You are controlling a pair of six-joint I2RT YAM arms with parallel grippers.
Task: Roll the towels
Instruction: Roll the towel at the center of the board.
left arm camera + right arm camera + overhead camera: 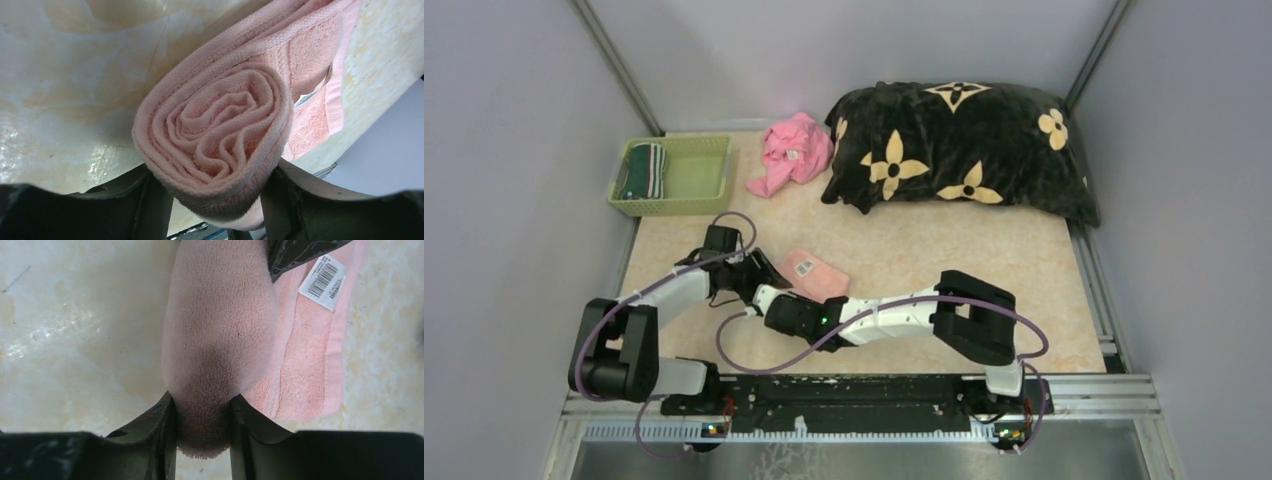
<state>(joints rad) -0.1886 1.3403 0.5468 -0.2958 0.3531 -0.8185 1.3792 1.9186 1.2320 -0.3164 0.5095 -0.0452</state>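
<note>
Both claws are on the salmon towel at once. The left claw has the rolled end wedged between its two fingers, cloth touching both, but it's not pinching the roll. Its wrist cam looks straight into the spiral of layers. Past its right finger a flat bit of the same towel lies unrolled on the table.

The right claw grips the roll from the side. Its fingers are squeezed in hard enough that the terry bulges out above them. Just right of that claw the loose tail lies flat, and a white barcode label sits on it up ahead and to the right.

From the top cam the two claws meet nose to nose at the near end of the roll, left one coming in from the left, right one reaching across from the right.

The green striped towel is well off beyond the left claw, rolled up inside a green basket. A crumpled bright pink cloth lies beyond both claws, touching a big black pillow with tan flowers farther right.
</note>
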